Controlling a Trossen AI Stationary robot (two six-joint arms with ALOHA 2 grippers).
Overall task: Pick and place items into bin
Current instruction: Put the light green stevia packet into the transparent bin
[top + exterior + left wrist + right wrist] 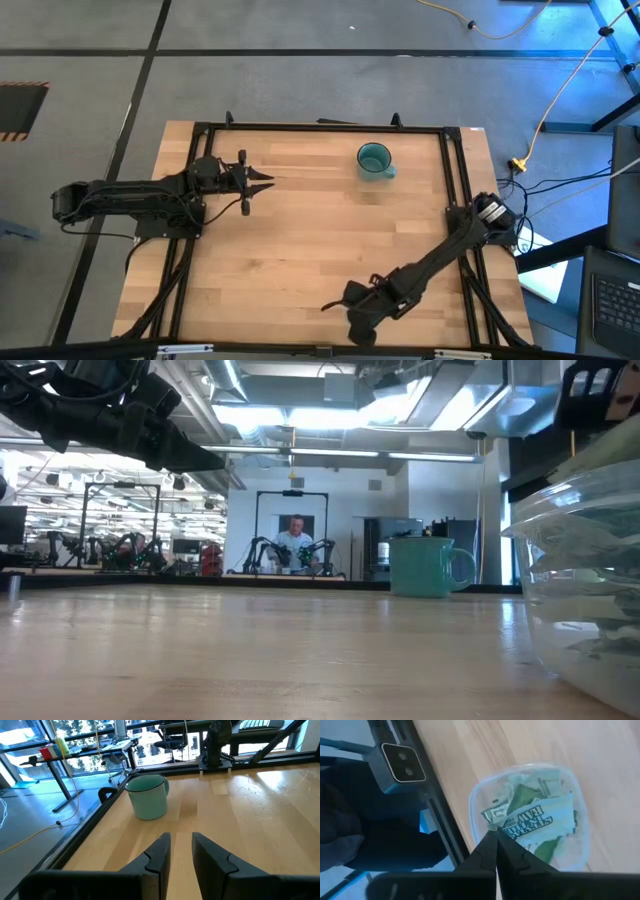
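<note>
A light wooden table [300, 240] with plank-like grain carries everything, ringed by a dark metal frame [320, 127] along its edges. A teal-green mug [374, 160] stands upright on the far side, right of centre, its handle turned toward the right. At the near edge, right of centre, a clear plastic bin [572, 795] sits on the wood, just beside the frame rail; pale green and white packets [540, 817] lie piled inside it. In the low view the bin [585, 575] looms at the right.
</note>
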